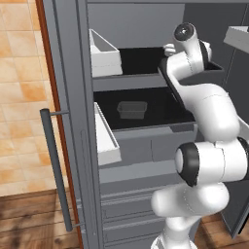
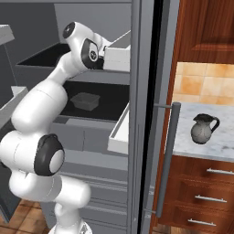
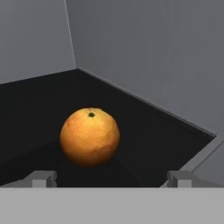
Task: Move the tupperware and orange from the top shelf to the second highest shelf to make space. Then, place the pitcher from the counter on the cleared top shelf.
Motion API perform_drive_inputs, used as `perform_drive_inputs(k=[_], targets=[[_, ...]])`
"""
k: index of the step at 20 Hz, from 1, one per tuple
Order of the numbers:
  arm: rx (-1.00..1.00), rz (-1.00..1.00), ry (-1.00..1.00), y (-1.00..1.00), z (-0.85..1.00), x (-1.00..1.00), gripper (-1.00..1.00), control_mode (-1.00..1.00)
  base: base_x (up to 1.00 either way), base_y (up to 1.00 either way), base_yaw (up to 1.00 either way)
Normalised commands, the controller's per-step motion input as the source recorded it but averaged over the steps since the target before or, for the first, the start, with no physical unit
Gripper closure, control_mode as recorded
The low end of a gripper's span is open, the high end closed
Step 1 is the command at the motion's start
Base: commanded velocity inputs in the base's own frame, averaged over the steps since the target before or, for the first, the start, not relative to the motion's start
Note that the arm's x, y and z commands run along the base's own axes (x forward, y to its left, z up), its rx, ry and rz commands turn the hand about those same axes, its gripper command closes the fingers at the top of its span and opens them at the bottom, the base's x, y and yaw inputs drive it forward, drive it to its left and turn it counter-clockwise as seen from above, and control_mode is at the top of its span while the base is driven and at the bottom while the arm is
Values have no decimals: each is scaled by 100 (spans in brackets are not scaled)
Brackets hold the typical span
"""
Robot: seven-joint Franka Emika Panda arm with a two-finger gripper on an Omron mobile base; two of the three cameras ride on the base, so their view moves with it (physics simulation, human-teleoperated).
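Just ahead of the gripper [image 3: 111,178], the orange [image 3: 89,136] sits on the black board of the top shelf [image 3: 148,131], near the back corner where two grey fridge walls meet. Seen from the hand view, the fruit lies a little to the left of the midline between the two grey fingertips [image 3: 43,178], which stand wide apart at the bottom edge with nothing between them: the jaws are released and hold nothing. The orange is close in front of them but not touching either one, its small green stem end turned upward.

From the left base view, the white arm [image 1: 204,146] reaches up into the open fridge at the level of the top shelf [image 1: 141,61], its hand hidden behind its own wrist. On the second highest shelf [image 1: 160,109], below, the tupperware [image 1: 132,110] rests upright near the middle of the black board, well apart from the arm's hand. White bins [image 1: 104,53] hang at the left side of both shelves.

From the right base view, the tupperware [image 2: 85,101] shows again on the lower board, and the pitcher [image 2: 203,129] stands upright on the counter [image 2: 219,141], to the right of the fridge, its handle turned to the right.
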Motion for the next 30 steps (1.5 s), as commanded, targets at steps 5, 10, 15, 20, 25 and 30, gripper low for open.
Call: perform_drive_inputs(k=[5,10,15,20,25,30], targets=[[0,0,0,-3,-10,27,-100,-100,0,0,0],[1,0,0,-9,-15,27,-100,-100,0,0,0],[2,0,0,-15,-12,19,-100,-100,0,0,0],[1,0,0,-13,-9,21,-100,-100,0,0,0],[1,0,0,-10,-7,22,-100,-100,0,0,0],[0,0,0,-16,-18,8,100,-100,0,0,0]])
